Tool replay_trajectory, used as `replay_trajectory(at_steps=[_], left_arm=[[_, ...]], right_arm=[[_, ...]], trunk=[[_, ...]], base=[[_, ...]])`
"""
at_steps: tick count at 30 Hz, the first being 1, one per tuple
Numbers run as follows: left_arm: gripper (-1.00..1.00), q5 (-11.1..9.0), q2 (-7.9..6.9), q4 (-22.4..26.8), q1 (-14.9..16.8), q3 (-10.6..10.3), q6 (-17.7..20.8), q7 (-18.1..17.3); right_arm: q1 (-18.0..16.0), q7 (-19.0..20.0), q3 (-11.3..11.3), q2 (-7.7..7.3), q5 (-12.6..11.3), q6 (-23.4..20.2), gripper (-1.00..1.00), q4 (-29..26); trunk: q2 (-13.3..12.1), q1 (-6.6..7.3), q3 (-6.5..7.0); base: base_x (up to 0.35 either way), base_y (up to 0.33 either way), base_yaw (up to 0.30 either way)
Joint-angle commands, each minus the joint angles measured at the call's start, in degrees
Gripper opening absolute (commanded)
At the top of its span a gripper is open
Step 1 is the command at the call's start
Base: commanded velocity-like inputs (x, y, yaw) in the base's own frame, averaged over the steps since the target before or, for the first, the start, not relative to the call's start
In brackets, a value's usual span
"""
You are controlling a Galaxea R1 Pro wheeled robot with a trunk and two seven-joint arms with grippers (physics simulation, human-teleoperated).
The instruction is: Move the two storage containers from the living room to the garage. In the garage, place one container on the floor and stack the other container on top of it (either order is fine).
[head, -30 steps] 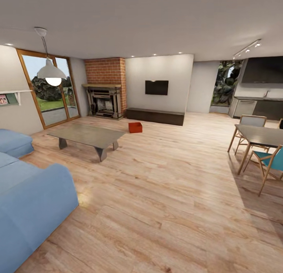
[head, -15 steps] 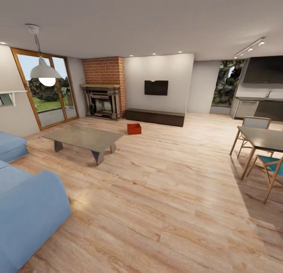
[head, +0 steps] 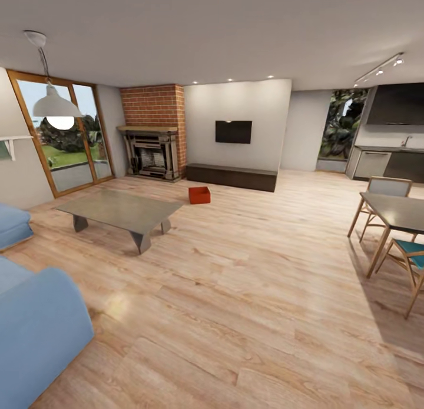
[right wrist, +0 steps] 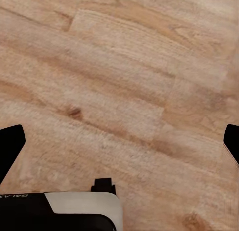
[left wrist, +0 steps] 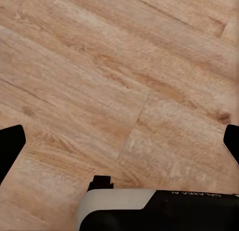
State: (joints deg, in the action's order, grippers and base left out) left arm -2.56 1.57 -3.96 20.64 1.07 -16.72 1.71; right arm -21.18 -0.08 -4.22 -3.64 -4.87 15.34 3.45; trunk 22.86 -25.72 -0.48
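A blue sofa point(head: 35, 315) is cut off at the left edge, one red container point(head: 199, 195) is seen far off on the plank floor point(head: 247, 291) before the dark cabinet point(head: 231, 176), and both grippers point(left wrist: 119, 146) point(right wrist: 119, 146) are held wide apart, empty, over bare planks.

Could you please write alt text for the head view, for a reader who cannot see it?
A small orange-red storage container sits on the light wood floor of a living room, before a long dark cabinet and brick fireplace. A grey coffee table stands nearer, left.
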Motion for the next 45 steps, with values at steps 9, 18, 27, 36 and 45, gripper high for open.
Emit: replay_trajectory(at_steps=[9,18,27,36,45], left_arm=[[1.00,-0.26,0.01,-0.26,0.10,0.07,-0.42,0.05],[1.00,-0.25,0.02,-0.26,0.10,0.07,-0.42,0.05],[1.00,-0.25,0.02,-0.26,0.10,0.07,-0.42,0.05],[1.00,-0.25,0.01,-0.26,0.10,0.07,-0.42,0.05],[1.00,-0.25,0.01,-0.26,0.10,0.07,-0.42,0.05]], right_arm=[[-0.09,-0.01,-0.48,0.00,-0.49,0.39,1.00,0.24],[-0.09,-0.01,-0.44,0.01,-0.50,0.39,1.00,0.24],[-0.09,-0.01,-0.44,-0.02,-0.49,0.39,1.00,0.24],[-0.09,-0.01,-0.51,-0.04,-0.49,0.39,1.00,0.24],[-0.09,-0.01,-0.52,-0.04,-0.41,0.39,1.00,0.24]], trunk=[[0.06,-0.06,-0.05],[0.06,-0.06,-0.05],[0.06,-0.06,-0.05],[0.06,-0.06,-0.05],[0.06,-0.06,-0.05]], base=[[0.329,-0.086,0.000],[0.329,-0.085,0.000],[0.329,-0.085,0.000],[0.329,-0.085,0.000],[0.329,-0.085,0.019]])
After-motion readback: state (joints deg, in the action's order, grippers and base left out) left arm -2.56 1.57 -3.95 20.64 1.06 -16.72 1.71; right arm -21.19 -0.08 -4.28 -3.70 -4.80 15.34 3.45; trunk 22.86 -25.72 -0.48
